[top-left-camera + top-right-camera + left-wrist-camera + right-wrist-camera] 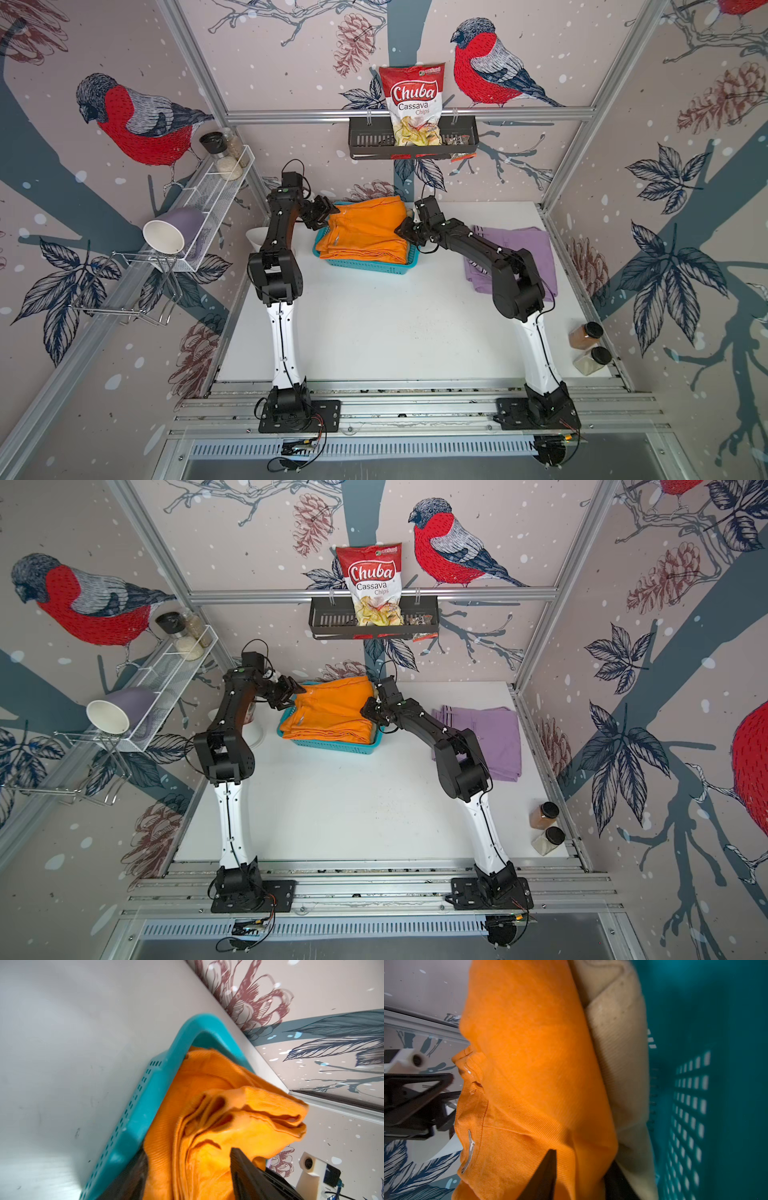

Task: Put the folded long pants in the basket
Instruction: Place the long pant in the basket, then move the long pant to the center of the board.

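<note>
The orange folded long pants (365, 232) (332, 712) lie on top of the teal basket (374, 266) (332, 747) at the back of the table, hanging over its rim. Beige pants (618, 1043) lie under them inside the basket (695, 1022). My left gripper (328, 216) (189, 1167) is at the stack's left edge, jaws wide apart around orange cloth (218, 1115), beside the basket wall (145, 1105). My right gripper (405, 230) (582, 1167) is at the right edge, jaws apart with an orange fold between them. Lilac pants (523, 249) (494, 733) lie folded on the table at the right, partly under my right arm.
A black slotted tray (365, 143) on the back wall holds a chips bag (411, 104). A white wire rack (216, 195) on the left wall carries jars and a lilac mug (174, 232). Two spice jars (586, 334) stand at the table's right edge. A white cup (255, 239) stands behind my left arm.
</note>
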Motion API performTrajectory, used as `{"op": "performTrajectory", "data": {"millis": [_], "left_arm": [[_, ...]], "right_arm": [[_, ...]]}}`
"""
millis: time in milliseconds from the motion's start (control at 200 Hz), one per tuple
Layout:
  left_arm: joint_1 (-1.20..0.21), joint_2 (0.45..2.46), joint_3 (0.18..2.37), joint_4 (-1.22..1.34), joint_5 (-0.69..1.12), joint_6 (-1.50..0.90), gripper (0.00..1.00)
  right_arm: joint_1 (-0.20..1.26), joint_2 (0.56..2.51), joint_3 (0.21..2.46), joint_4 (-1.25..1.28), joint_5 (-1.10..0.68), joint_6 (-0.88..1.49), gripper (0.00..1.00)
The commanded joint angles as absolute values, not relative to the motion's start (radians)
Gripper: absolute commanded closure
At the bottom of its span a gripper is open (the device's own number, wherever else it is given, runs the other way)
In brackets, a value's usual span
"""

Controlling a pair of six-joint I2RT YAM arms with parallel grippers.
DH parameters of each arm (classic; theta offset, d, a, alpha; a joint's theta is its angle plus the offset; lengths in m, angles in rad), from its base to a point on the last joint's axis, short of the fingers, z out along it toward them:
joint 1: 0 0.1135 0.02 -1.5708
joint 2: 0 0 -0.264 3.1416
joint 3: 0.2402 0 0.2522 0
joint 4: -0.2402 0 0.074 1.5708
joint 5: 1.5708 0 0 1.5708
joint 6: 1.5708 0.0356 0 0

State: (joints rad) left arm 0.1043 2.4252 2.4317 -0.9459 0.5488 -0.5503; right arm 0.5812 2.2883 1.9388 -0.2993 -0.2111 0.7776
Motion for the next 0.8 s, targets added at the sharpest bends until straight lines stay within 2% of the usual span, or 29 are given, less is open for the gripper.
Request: {"op": "performTrajectory", "data": {"millis": [0, 150, 240, 325, 420, 590, 670, 795], "left_arm": [[0.097, 2.332, 2.389, -0.906, 0.479, -0.521, 0.17], [0.065, 2.167, 2.300, -0.933, 0.451, -0.481, 0.16], [0.034, 2.029, 2.150, -0.904, 0.441, -0.460, 0.16], [0.021, 1.878, 1.926, -0.797, 0.477, -0.483, 0.16], [0.021, 1.736, 1.687, -0.643, 0.532, -0.509, 0.16], [0.020, 1.586, 1.493, -0.561, 0.540, -0.501, 0.16], [0.021, 1.551, 1.436, -0.540, 0.561, -0.505, 0.16], [0.021, 1.508, 1.376, -0.521, 0.582, -0.502, 0.17]], "right_arm": [[0.580, 2.249, 1.972, -0.443, -0.081, 0.705, 0.40], [0.574, 2.147, 1.976, -0.493, -0.049, 0.696, 0.21], [0.574, 2.022, 1.854, -0.451, -0.031, 0.708, 0.17], [0.568, 1.845, 1.621, -0.356, 0.008, 0.758, 0.13], [0.525, 1.596, 1.229, -0.148, 0.021, 0.892, 0.08], [0.354, 1.244, 0.545, 0.282, -0.027, 1.176, 0.09], [0.267, 1.194, 0.402, 0.360, -0.075, 1.201, 0.09], [0.176, 1.246, 0.374, 0.333, -0.176, 1.162, 0.08]]}}
